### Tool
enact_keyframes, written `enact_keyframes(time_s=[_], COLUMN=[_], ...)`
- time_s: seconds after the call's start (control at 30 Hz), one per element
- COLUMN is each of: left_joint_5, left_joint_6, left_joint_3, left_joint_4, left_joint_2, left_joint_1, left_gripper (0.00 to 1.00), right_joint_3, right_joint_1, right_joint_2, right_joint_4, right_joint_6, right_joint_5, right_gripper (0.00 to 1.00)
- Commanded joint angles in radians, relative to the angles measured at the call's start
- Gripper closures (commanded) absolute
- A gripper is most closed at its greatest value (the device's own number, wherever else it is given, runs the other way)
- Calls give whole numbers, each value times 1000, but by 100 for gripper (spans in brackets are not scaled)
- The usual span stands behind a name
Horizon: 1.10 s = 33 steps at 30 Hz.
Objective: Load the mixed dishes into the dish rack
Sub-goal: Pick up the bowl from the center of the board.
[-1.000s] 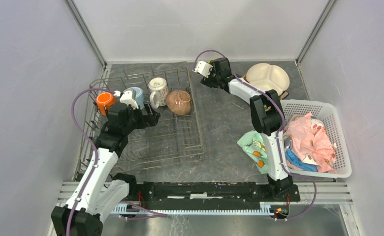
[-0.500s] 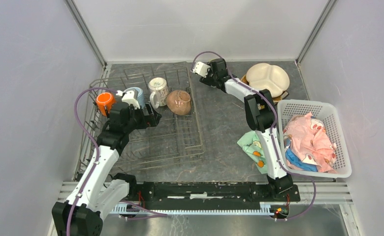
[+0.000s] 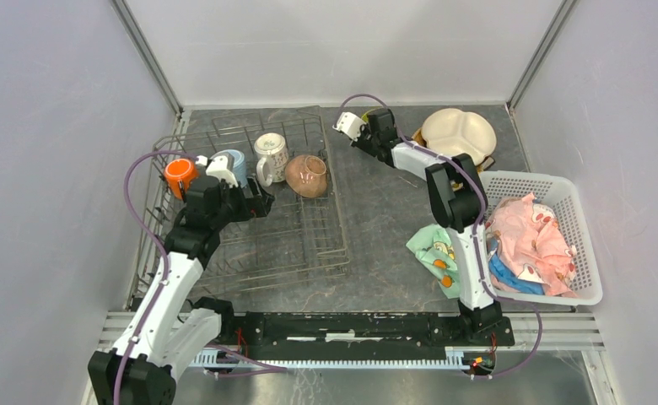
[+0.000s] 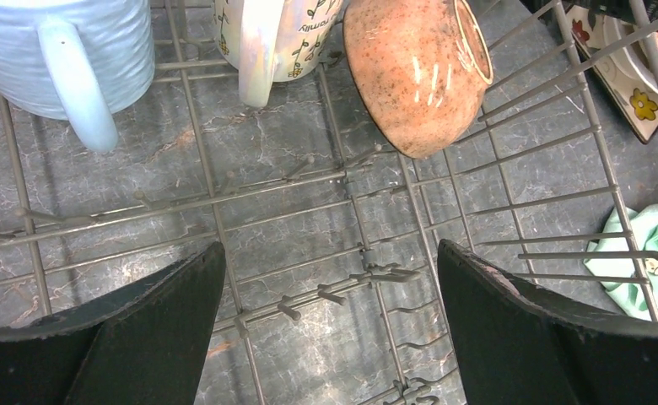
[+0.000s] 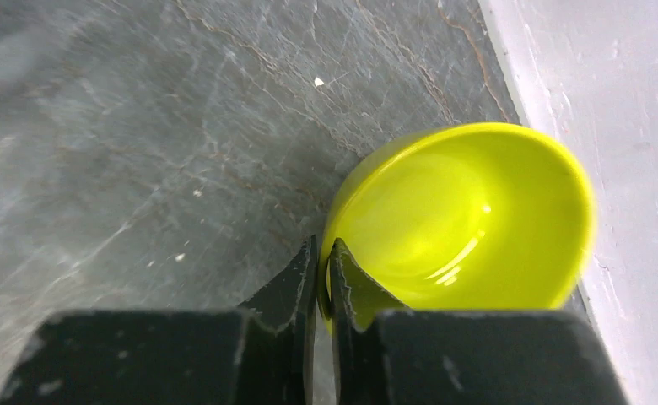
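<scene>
My right gripper (image 5: 323,253) is shut on the near rim of the lime-green bowl (image 5: 469,219), one finger inside and one outside. The bowl sits on the tabletop against the back wall and is hidden under the wrist in the top view. In the grey wire dish rack (image 3: 336,202) stand an orange mug (image 3: 179,173), a light-blue mug (image 3: 233,160), a white patterned mug (image 3: 271,153) and a tan bowl (image 3: 307,175) on its side. My left gripper (image 4: 330,278) hangs open over the rack's floor wires (image 4: 182,203), below the light-blue mug (image 4: 64,51) and the tan bowl (image 4: 414,72). A cream three-section plate (image 3: 458,133) lies at the back right.
A white perforated basket (image 3: 562,190) with a pink cloth (image 3: 532,240) stands at the right. A teal patterned cloth (image 3: 434,251) lies beside the right arm. The back wall (image 5: 629,126) runs just behind the lime-green bowl. Flat plates (image 4: 621,67) show past the rack's right side.
My right gripper's jaws have closed on the lime-green bowl's rim, and the wrist has moved slightly down. The left arm has stayed still.
</scene>
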Motion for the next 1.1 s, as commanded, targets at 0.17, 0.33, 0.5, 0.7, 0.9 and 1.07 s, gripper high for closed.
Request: enact_keyframes(time_s=[0.17,0.33,0.5,0.7,0.9,1.07], left_joint_5=[26,18,-53,-138,158,447], left_joint_6=[80,76,44,2,-11,-81], left_joint_3=[24,20,16,26,34,33], left_joint_4=[29,32,42,6,101,267], left_joint_2=[-61,-88,-109,-148,-148,-132], left_joint_1=[-6,-9,-16,-52,-53,-53], left_gripper=[0,0,0,0,0,4], right_joint_3=[-162,-295,-415,-477,-477,-416], right_joint_1=[-1,0,-1,0,4,12], right_joint_2=[-275,-413,-588,-774,-928,-1011], right_joint_4=[112,150,157,91,132,95], right_joint_6=[228,342,473,647,788,857], right_joint_5=[-196,-191,-216,-185,-353,-455], right_gripper=[100,100,100,100,100,100])
